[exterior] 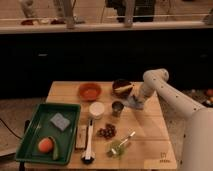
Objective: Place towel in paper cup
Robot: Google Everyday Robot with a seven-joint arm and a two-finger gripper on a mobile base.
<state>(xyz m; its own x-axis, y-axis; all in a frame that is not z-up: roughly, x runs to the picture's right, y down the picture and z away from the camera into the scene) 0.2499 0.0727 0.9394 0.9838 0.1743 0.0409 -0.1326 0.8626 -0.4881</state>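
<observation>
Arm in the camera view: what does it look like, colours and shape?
The arm is off-white, made of smooth, rounded tubular links with a bulbous joint. No cables show, but small dark dots run along the links. The hand, low beside the dark bowl, looks darker and greyish.

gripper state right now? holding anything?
Gripper: low at the far right of the table, just in front of the dark bowl; open, closed or holding cannot be told.
</observation>
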